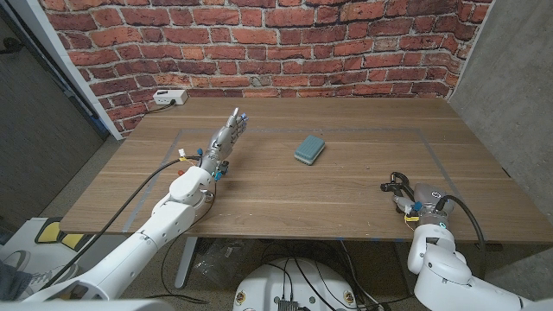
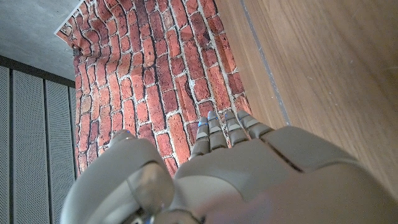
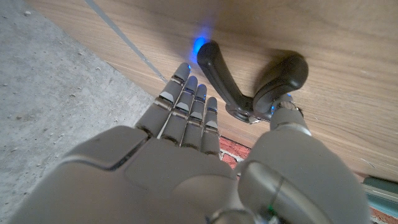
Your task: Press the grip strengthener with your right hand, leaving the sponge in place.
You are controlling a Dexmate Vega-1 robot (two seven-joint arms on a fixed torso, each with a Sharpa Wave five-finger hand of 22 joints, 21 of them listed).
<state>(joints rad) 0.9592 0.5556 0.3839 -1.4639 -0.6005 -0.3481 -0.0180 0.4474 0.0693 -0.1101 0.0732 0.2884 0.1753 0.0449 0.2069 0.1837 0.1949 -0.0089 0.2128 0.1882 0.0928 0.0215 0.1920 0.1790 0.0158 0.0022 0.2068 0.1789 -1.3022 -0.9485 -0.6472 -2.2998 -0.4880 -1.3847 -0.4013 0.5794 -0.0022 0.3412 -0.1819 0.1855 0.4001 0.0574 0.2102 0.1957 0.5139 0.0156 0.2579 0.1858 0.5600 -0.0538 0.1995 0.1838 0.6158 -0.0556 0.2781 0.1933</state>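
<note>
Right hand [image 1: 413,204] open, fingers [image 3: 186,102] straight, holding nothing. Grip strengthener [image 1: 397,181] just past fingertips, black handles [image 3: 217,74] on table [image 1: 346,199], thumb [image 3: 287,118] near spring end. Sponge [image 1: 308,149] well beyond and inward, apart. Left hand [image 1: 223,141] open, far across table. White power strip [image 1: 170,98] at far edge by brick wall [image 1: 259,43].

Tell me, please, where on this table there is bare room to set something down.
Bare wood lies between the left hand and the sponge, and in a broad stretch from the sponge toward the near edge. It is crowded at the near right, where the right hand sits beside the grip strengthener.
</note>
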